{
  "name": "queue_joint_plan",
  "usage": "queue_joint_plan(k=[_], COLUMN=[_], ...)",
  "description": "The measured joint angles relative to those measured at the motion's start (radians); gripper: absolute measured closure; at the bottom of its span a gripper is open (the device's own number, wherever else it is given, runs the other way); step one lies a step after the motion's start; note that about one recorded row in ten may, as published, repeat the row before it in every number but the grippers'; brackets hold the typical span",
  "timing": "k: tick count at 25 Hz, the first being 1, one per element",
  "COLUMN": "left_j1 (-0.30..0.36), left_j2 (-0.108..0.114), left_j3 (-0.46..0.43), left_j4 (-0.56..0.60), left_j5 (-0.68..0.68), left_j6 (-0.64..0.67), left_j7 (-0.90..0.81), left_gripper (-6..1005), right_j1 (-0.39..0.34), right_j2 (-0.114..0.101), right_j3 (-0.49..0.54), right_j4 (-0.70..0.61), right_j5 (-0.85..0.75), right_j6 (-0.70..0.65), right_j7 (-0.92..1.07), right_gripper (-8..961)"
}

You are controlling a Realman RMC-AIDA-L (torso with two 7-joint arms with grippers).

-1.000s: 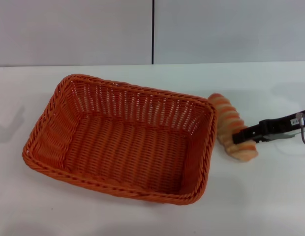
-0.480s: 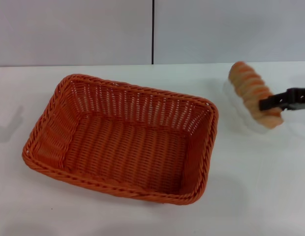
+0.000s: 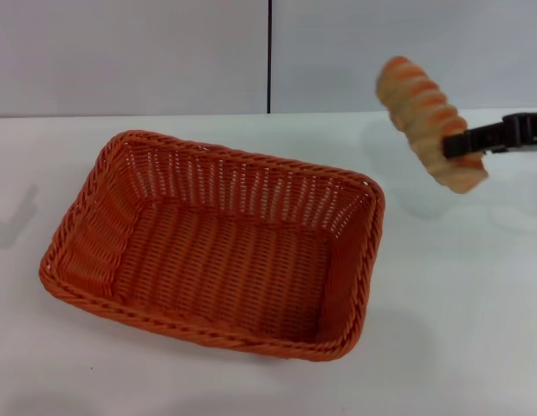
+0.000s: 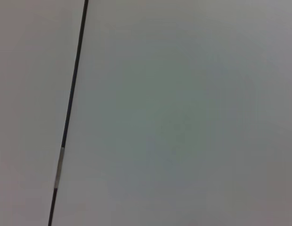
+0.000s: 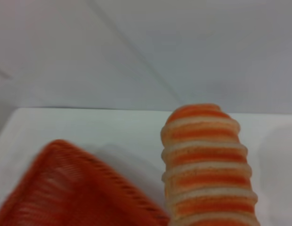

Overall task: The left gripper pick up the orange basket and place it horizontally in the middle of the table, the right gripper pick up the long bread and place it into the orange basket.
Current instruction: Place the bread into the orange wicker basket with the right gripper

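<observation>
The orange basket (image 3: 212, 243) rests on the white table (image 3: 459, 329), left of centre in the head view, and it holds nothing. My right gripper (image 3: 455, 144) is shut on the long bread (image 3: 429, 121), a striped orange and cream loaf, and holds it in the air to the right of the basket's far right corner. In the right wrist view the long bread (image 5: 207, 165) fills the foreground with a corner of the orange basket (image 5: 75, 188) beyond it. My left gripper is out of view; its wrist view shows only a pale wall with a dark seam.
A grey wall with a dark vertical seam (image 3: 269, 56) stands behind the table. White tabletop lies to the right of the basket and in front of it.
My right gripper has lifted the long bread off the table beside the basket, raising it well above the surface. The basket has not moved.
</observation>
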Motion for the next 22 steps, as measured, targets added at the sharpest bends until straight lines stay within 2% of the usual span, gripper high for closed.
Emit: queue_joint_plan(k=[3, 4, 8, 13, 14, 15, 19, 22], left_j1=[-0.002, -0.005, -0.005, -0.005, -0.005, -0.005, -0.001, -0.001], left_j2=[0.0, 0.001, 0.0, 0.001, 0.001, 0.001, 0.001, 0.001], left_j3=[-0.002, -0.009, -0.012, -0.013, -0.013, -0.013, -0.013, -0.013], left_j4=[0.001, 0.002, 0.003, 0.001, 0.001, 0.001, 0.003, 0.003], left_j5=[0.0, 0.0, -0.006, -0.02, -0.02, -0.02, -0.036, -0.036], left_j6=[0.0, 0.005, 0.021, 0.026, 0.026, 0.026, 0.046, 0.046], left_j7=[0.0, 0.0, 0.0, 0.0, 0.0, 0.0, -0.002, -0.002], left_gripper=[202, 202, 202, 202, 202, 202, 202, 202], right_j1=[-0.001, 0.003, 0.03, 0.089, 0.117, 0.117, 0.171, 0.18], right_j2=[0.004, 0.006, 0.004, -0.002, -0.003, -0.003, -0.003, -0.003], right_j3=[-0.058, -0.112, -0.184, -0.319, -0.374, -0.374, -0.454, -0.464], right_j4=[-0.084, -0.122, -0.122, -0.016, 0.048, 0.048, 0.222, 0.26], right_j5=[0.055, 0.076, 0.118, 0.161, 0.168, 0.168, 0.206, 0.222], right_j6=[-0.031, -0.039, -0.039, 0.022, 0.052, 0.052, 0.12, 0.131], right_j7=[0.026, 0.04, 0.047, 0.016, -0.004, -0.004, -0.071, -0.095], right_gripper=[586, 592, 616, 647, 654, 661, 690, 713])
